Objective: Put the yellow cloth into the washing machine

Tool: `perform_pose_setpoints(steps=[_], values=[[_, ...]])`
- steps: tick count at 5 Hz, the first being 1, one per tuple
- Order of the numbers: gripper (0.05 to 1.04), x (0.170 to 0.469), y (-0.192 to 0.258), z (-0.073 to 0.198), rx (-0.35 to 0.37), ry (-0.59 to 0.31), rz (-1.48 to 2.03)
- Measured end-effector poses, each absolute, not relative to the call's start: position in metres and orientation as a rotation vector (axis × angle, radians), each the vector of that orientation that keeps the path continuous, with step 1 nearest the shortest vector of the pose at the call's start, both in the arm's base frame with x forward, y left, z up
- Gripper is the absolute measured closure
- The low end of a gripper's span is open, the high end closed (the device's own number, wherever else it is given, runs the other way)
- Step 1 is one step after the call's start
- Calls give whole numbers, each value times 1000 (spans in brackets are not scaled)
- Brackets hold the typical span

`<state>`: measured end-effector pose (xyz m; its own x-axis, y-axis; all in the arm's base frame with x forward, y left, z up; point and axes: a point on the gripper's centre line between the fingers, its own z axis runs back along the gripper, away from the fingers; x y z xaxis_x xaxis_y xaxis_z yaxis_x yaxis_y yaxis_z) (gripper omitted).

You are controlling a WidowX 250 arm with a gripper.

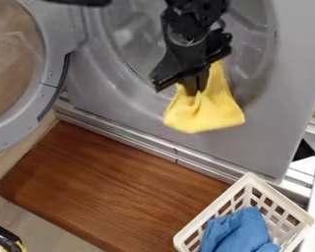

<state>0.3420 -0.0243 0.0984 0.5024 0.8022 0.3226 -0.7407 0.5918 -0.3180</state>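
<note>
The black gripper (pixel 196 89) hangs at the upper middle, shut on the yellow cloth (pixel 206 112), which is pinched near its top and droops below the fingertips. Behind them is the front of the grey washing machine (pixel 278 118), its round opening facing the camera. From this view the cloth overlaps the lower rim of that opening; how deep it sits relative to the rim I cannot tell. The machine's round door (pixel 49 93) stands swung open at the left.
A white basket (pixel 251 179) holding a blue cloth (pixel 239 231) stands at the lower right. A brown wooden board (pixel 108 182) lies before the machine. Some dark shiny object (pixel 4 238) is at the lower left corner.
</note>
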Motion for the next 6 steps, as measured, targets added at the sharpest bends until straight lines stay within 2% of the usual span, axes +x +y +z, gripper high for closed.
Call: perform_pose_setpoints(steps=[2,5,6], values=[[1027,367,2,89,-75,-476,988],[1003,412,20,68,-73,-444,1010],[849,411,21,58,-63,-395,1019]])
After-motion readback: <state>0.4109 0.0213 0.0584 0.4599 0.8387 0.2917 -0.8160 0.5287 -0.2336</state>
